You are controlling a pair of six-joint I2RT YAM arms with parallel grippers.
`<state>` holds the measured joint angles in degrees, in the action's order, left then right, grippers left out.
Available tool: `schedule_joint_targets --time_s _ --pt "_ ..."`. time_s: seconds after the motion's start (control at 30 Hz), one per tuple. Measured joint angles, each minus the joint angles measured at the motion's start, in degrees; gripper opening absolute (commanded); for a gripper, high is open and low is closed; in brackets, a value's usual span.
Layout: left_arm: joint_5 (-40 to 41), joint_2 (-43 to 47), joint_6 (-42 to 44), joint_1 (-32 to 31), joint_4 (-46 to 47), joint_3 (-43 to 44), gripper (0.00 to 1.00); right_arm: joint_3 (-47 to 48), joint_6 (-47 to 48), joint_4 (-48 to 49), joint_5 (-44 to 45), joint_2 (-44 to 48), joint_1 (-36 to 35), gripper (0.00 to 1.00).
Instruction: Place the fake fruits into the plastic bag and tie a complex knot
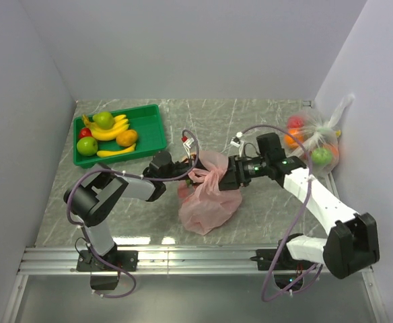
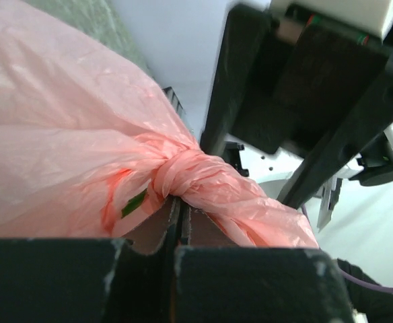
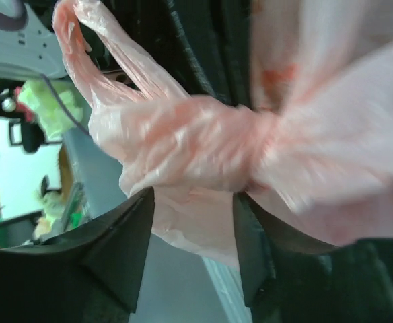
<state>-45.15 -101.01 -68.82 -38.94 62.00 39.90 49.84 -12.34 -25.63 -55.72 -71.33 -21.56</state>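
The pink plastic bag (image 1: 210,202) sits on the table between both arms, its handles twisted into a knot (image 1: 206,176). My left gripper (image 1: 177,172) is shut, its tips pressed into the film right under the knot (image 2: 183,176). My right gripper (image 1: 227,177) is open; crumpled pink handle film (image 3: 190,215) hangs loose between its fingers (image 3: 139,229), beside the knot (image 3: 264,145). A handle loop (image 3: 109,47) sticks out past it. More fake fruits (image 1: 109,131), bananas, green apples, an orange and a red one, lie in the green tray (image 1: 155,128).
A clear bag (image 1: 314,141) with several fruits leans against the right wall. Two small white connectors (image 1: 188,141) sit on my grippers. Walls close in the left, back and right sides. A metal rail (image 1: 196,259) runs along the near edge.
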Motion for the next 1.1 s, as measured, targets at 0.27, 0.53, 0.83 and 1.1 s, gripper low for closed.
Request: schedule_joint_targets --time_s 0.27,0.53,0.83,1.1 --pt "-1.53 0.35 -0.48 -0.63 1.81 0.0 0.0 1.55 5.95 -7.15 2.05 7.15 8.52 0.67" --pt "-1.7 0.35 -0.46 -0.66 2.05 0.02 0.0 1.46 2.25 -1.95 3.06 0.83 7.37 0.81" --pt "-2.23 0.22 -0.44 -1.86 2.05 0.7 0.0 -1.62 -8.33 9.99 2.8 -0.57 0.02 0.84" --pt "-3.52 -2.69 -2.47 -2.62 4.22 1.9 0.0 -3.15 -17.59 19.89 3.67 -3.58 -3.89 0.85"
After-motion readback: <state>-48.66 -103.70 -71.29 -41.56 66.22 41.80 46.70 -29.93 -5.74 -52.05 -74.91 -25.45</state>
